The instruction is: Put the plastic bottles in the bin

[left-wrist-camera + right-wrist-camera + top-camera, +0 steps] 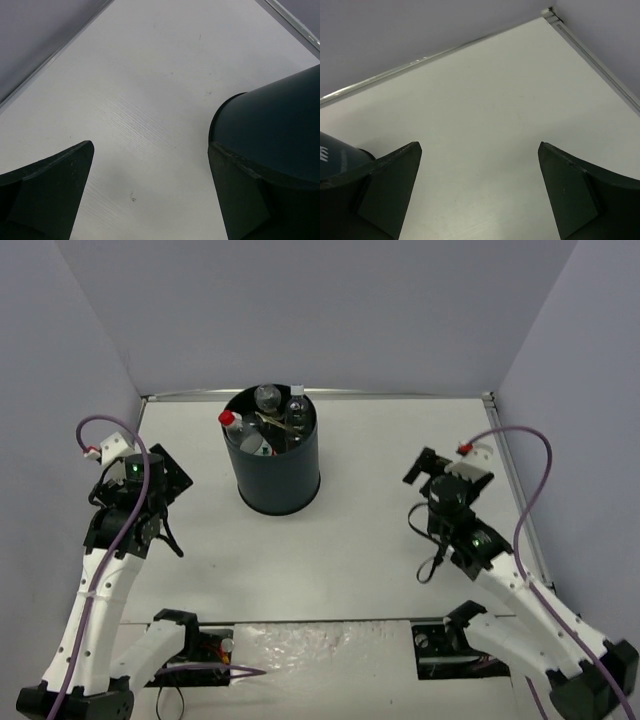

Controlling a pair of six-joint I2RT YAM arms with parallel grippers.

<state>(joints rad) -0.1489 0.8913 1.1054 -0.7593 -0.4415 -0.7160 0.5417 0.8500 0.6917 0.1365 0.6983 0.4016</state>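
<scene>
The tall black round matte bin (282, 485) stands upright on the far half of the counter, a little left of the middle. The small plastic bottles (265, 420) are piled together in it. A red cap (227, 418) pokes up at the bin's left rim, a clear rounded bottle (267, 396) leans at the far side, and a white-capped bottle (297, 391) stands beside that one. The others lower down are too jumbled to tell apart. No bottle lies on the counter outside the bin.

The counter (380, 530) is a flat white board with a faint grain and a few small specks. A thin metal strip (400, 395) runs along its far and right edges. Plain pale grey walls (300, 310) close it in at the back and on both sides.

The left arm (100, 590) and the right arm (520, 600), both white with purple cables, flank the bin. The left jaws stand spread wide with nothing between them. They are near the bin's left side but apart from it, and the left wrist view shows the bin's dark wall (280, 115) just behind one jaw. The right jaws are likewise spread wide and hold nothing. They are well apart from the bin on its right, and only a corner of the bin (335, 150) shows at the lower left of the right wrist view.
</scene>
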